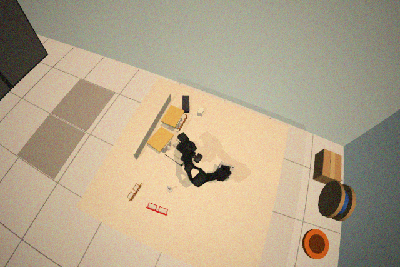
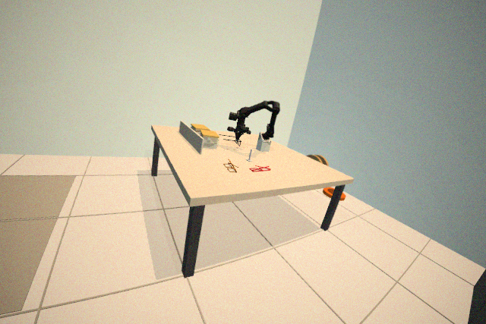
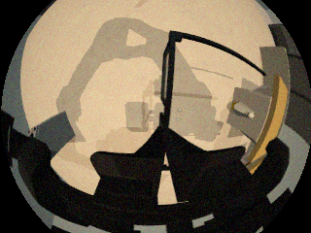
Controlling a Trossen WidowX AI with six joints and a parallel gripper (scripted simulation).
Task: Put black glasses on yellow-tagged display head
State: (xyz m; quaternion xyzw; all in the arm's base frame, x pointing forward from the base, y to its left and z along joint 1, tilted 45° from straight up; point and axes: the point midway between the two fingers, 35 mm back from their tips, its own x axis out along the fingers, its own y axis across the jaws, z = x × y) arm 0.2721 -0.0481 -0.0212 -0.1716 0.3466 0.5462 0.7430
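Well clear of the tabletop [image 1: 225,225] [image 2: 282,179] [image 3: 53,63], the black gripper [image 1: 187,156] [image 2: 238,139] [image 3: 162,130] points downward, its narrow claw closed on the black glasses [image 1: 172,158] [image 2: 238,143] [image 3: 170,73]. The wrist view shows the front frame rising edge-on from between the fingertips, with one slender temple reaching toward the nearer display head [image 1: 159,139] [image 2: 209,133] [image 3: 277,116]. From the exterior, both temples extend toward the heads, and the glasses are in the air, not seated on either head.

The nearer head has a flat mustard top and a pale face with a protruding nose [image 3: 244,110]. Just beside it stands the farther display head [image 1: 172,115] [image 2: 199,127], with the same sort of top and a brown-framed pair of glasses [image 1: 185,122] across its face. Which head bears the yellow tag cannot be told for certain. A long grey upright panel [image 1: 152,126] [image 2: 190,136] runs behind both heads.

Brown glasses [image 1: 139,188] [image 2: 229,166] and red glasses [image 1: 156,211] [image 2: 260,168] lie apart from each other on the tabletop, with a small slim stand [image 1: 169,189] [image 2: 249,155] near them. Beyond the farther head are a dark rectangular block [image 1: 185,104] and a little whitish block [image 1: 200,110].
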